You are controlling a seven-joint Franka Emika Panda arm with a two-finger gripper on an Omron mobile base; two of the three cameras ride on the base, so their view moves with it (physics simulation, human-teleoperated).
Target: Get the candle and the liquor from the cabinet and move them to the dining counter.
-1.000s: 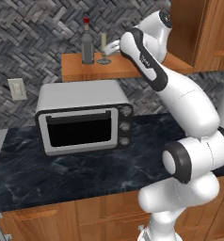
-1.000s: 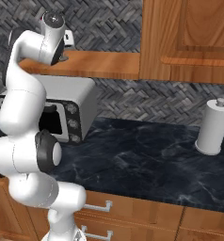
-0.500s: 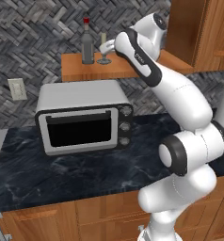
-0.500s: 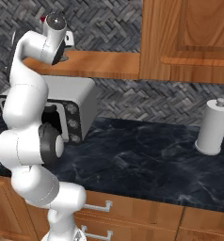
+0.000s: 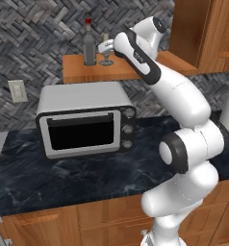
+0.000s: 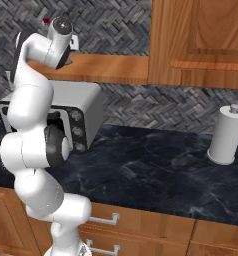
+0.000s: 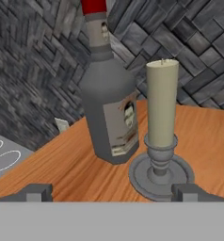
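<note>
Up on the cabinet (image 5: pixel 135 69) shelf board, the gripper (image 7: pixel 111 192) hangs with its fingers apart just short of the candle (image 7: pixel 161 129), which stands upright near the board's left end, close beside the liquor (image 7: pixel 109 94) above the microwave (image 5: pixel 85 120).

No readable text anywhere. Bottle (image 7: pixel 110 101) ahead-left of pincer (image 7: pixel 111 192) carries pale label with small portrait figure and dark lines, lettering too blurred to read. Second small label on bottle neck, also illegible.
</note>
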